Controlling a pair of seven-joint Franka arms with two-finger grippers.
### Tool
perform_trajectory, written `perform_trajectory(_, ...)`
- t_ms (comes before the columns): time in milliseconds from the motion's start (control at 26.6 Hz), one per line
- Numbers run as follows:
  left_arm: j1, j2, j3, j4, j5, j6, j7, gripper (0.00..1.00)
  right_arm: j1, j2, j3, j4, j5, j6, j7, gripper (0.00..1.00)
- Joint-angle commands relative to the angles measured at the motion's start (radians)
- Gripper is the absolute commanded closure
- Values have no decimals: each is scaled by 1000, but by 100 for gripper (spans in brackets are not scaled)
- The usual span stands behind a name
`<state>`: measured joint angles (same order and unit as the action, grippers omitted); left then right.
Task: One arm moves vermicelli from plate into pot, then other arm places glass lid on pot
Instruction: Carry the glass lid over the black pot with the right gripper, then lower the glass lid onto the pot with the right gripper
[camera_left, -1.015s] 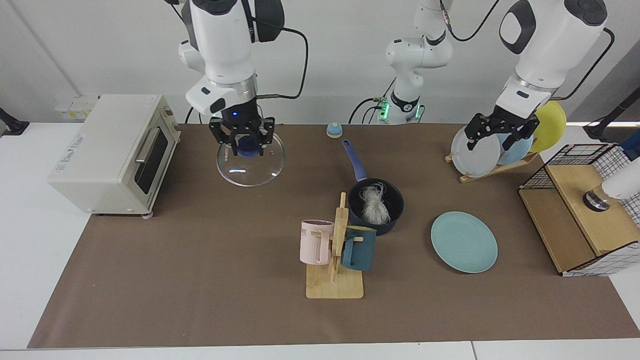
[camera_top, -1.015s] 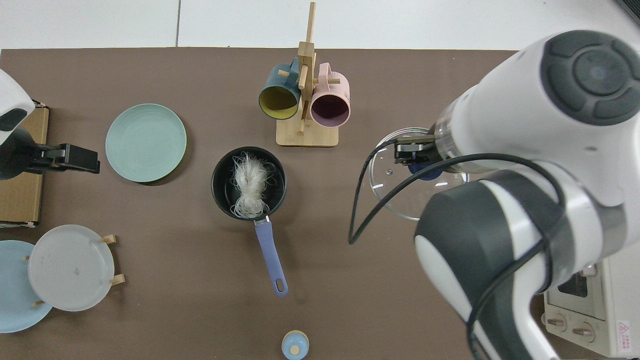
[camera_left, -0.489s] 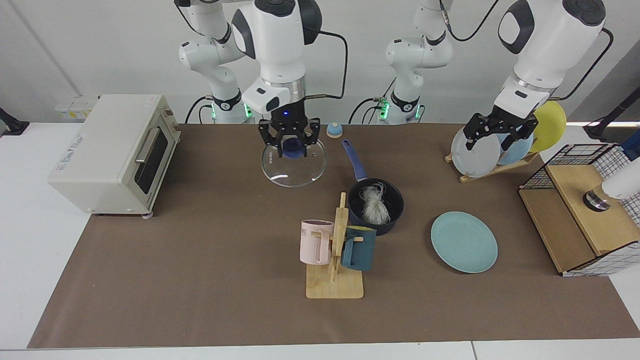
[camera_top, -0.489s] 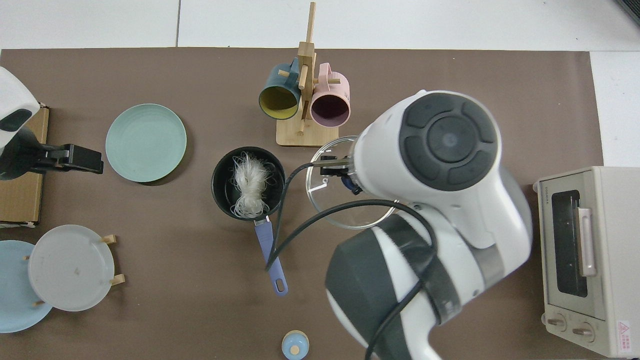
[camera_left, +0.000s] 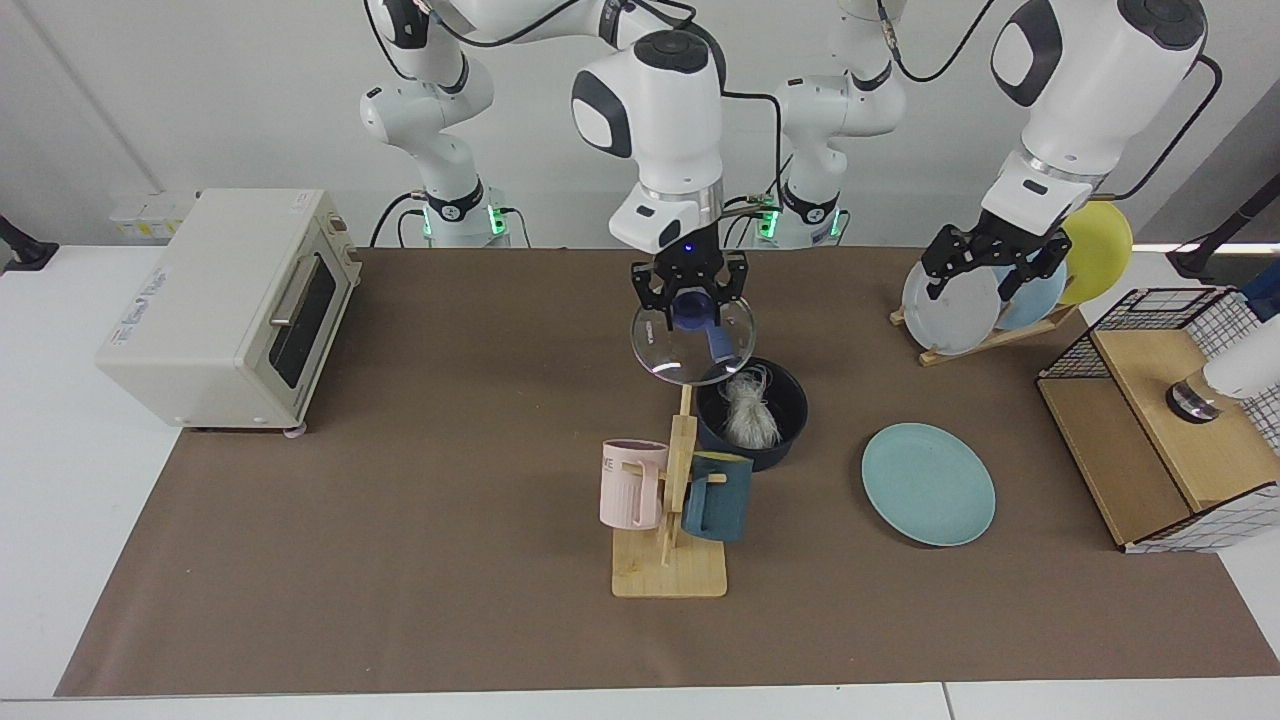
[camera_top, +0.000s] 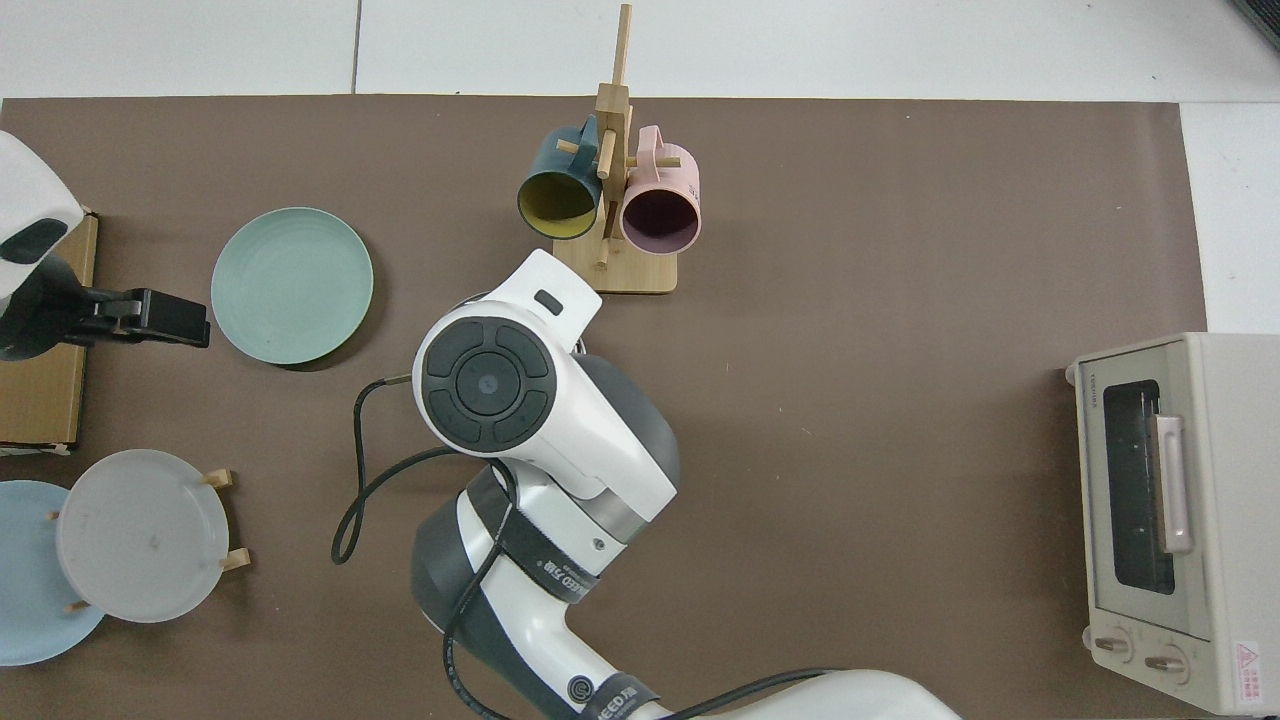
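Note:
My right gripper (camera_left: 690, 303) is shut on the blue knob of the glass lid (camera_left: 667, 352), which hangs tilted above the pot's far-left rim and handle in the facing view. The dark navy pot (camera_left: 786, 440) stands mid-table with the white vermicelli (camera_left: 746, 420) bunched inside. The teal plate (camera_left: 928, 484) (camera_top: 292, 285) lies bare to the right of the pot. My left gripper (camera_left: 985, 268) (camera_top: 170, 318) waits open, raised in front of the plate rack. In the top view the right arm hides the pot and the lid.
A wooden mug rack (camera_left: 668, 560) with a pink and a dark teal mug stands right in front of the pot. A toaster oven (camera_left: 225, 300) sits far left, a plate rack (camera_left: 965, 305) back right, and a wire basket with a wooden box (camera_left: 1160, 430) far right.
The right arm has carried the glass lid from beside the toaster oven across to the pot. The left arm has barely shifted.

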<state>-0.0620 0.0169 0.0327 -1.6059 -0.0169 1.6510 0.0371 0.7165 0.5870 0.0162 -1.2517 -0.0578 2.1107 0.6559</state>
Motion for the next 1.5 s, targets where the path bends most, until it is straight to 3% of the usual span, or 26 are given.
perform_trajectory(0,-7,-15,9,-6,-6,-14,4,0,26,40,-10,43,-33,18,8,100)
perform_trajectory(113,-7,-15,9,-6,-6,-14,4,0,26,60,-5,35,-86,78,-1,100)
perform_trajectory(263,-7,-15,10,-6,-6,-14,4,0,23,65,-5,31,-103,91,-15,100)
perform_trajectory(489,-7,-15,10,-6,-6,-14,4,0,6,63,-2,12,-88,89,-140,100)
perform_trajectory(902,-7,-15,10,-6,-6,-14,4,0,18,63,2,8,-59,58,-159,100)
perform_trajectory(1466,-7,-15,10,-6,-6,-16,4,0,21,62,1,-11,-76,52,-167,100)
